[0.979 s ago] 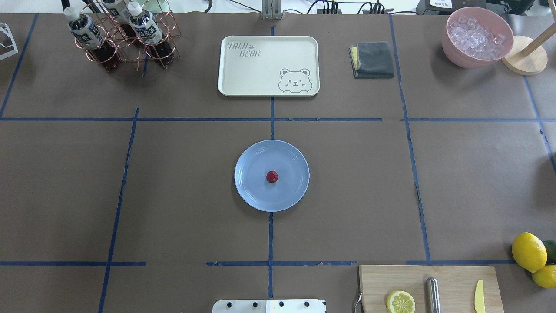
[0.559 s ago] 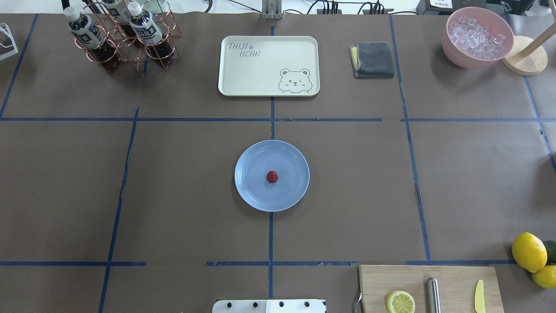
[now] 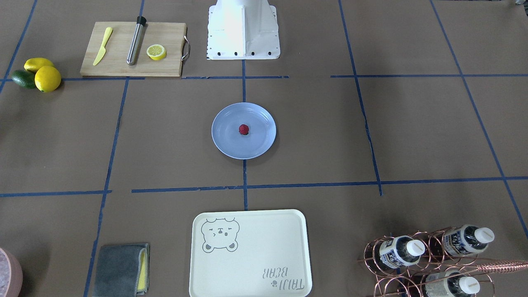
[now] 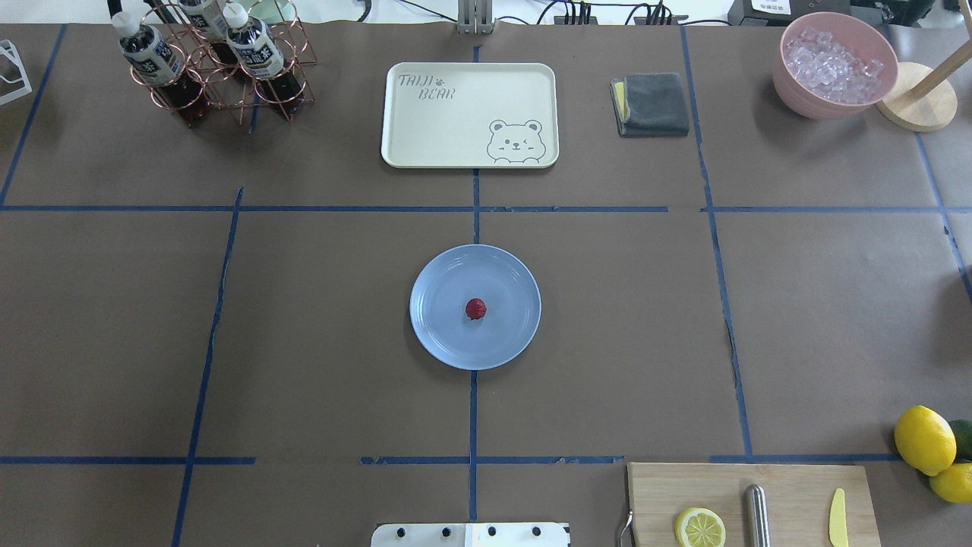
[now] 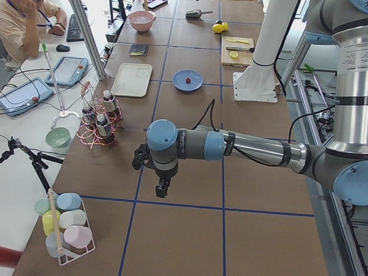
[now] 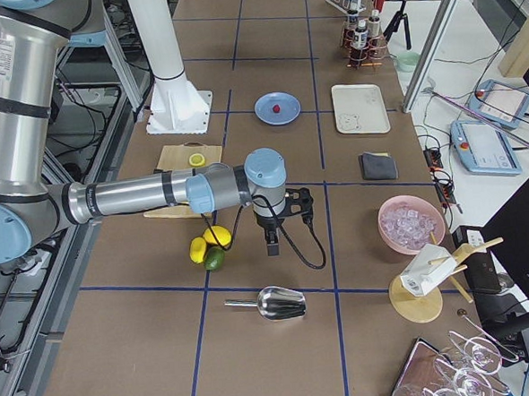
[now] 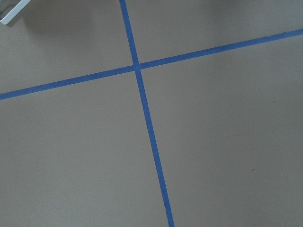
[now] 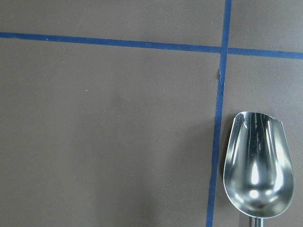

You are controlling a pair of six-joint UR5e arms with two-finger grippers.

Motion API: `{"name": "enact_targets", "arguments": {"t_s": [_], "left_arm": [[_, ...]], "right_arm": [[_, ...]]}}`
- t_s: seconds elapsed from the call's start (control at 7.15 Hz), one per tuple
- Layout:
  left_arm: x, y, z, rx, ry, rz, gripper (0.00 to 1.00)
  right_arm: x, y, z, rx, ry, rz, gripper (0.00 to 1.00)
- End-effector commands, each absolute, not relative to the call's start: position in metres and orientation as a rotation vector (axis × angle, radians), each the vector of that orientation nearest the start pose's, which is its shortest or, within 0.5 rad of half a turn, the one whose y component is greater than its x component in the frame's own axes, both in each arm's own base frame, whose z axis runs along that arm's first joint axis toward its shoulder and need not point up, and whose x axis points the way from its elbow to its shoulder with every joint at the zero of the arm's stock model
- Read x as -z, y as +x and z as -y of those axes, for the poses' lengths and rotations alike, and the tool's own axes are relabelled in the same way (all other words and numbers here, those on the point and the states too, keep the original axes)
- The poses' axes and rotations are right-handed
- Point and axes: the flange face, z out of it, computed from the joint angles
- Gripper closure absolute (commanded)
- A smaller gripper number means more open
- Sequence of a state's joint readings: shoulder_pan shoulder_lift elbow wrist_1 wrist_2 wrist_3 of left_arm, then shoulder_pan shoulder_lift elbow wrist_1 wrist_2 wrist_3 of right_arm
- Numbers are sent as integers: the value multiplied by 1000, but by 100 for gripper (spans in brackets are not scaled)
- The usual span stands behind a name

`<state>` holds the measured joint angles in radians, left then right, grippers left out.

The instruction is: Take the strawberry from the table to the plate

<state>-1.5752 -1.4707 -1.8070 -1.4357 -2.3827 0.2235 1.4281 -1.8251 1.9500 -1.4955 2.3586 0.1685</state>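
Observation:
The small dark red strawberry [image 4: 476, 308] [image 3: 243, 129] lies in the middle of the light blue plate [image 4: 440, 334] [image 3: 225, 142], which sits at the centre of the brown-paper table [image 4: 304, 304]. Neither gripper shows in the overhead or front views. The side views place both arms far from the plate. The near arm's left gripper [image 5: 163, 189] hangs over the table's left end. At the right end, the right gripper [image 6: 273, 249] hangs near the lemons [image 6: 209, 242]. From these views I cannot tell whether either is open or shut. Both wrist views show table, the right one also the metal scoop, nothing held.
A cream bear tray [image 4: 469, 114], grey cloth [image 4: 651, 104], pink ice bowl [image 4: 834, 64] and copper bottle rack [image 4: 216, 64] line the far edge. A cutting board [image 4: 790, 501] holds a lemon half. A metal scoop [image 8: 258, 163] lies under the right wrist. A person [image 5: 24, 21] sits beside the table.

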Motion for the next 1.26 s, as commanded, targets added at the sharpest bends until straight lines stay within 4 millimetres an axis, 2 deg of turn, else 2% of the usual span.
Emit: {"name": "enact_targets", "arguments": {"t_s": [0.0, 0.28, 0.42, 0.56, 0.7, 1.12], "left_arm": [[-602, -62, 445, -209, 91, -809, 0], [-585, -63, 450, -225, 132, -805, 0], [-580, -62, 461, -242, 164, -801, 0], [-589, -62, 466, -239, 157, -802, 0], [-584, -63, 465, -240, 163, -801, 0], [-591, -64, 465, -237, 153, -793, 0]], "right_arm": [[-575, 6, 396, 55, 64, 804, 0], [-572, 6, 399, 58, 71, 806, 0], [-572, 6, 401, 59, 70, 806, 0], [-572, 6, 401, 64, 74, 806, 0], [-574, 6, 400, 58, 67, 805, 0], [-598, 5, 395, 37, 9, 813, 0]]}}
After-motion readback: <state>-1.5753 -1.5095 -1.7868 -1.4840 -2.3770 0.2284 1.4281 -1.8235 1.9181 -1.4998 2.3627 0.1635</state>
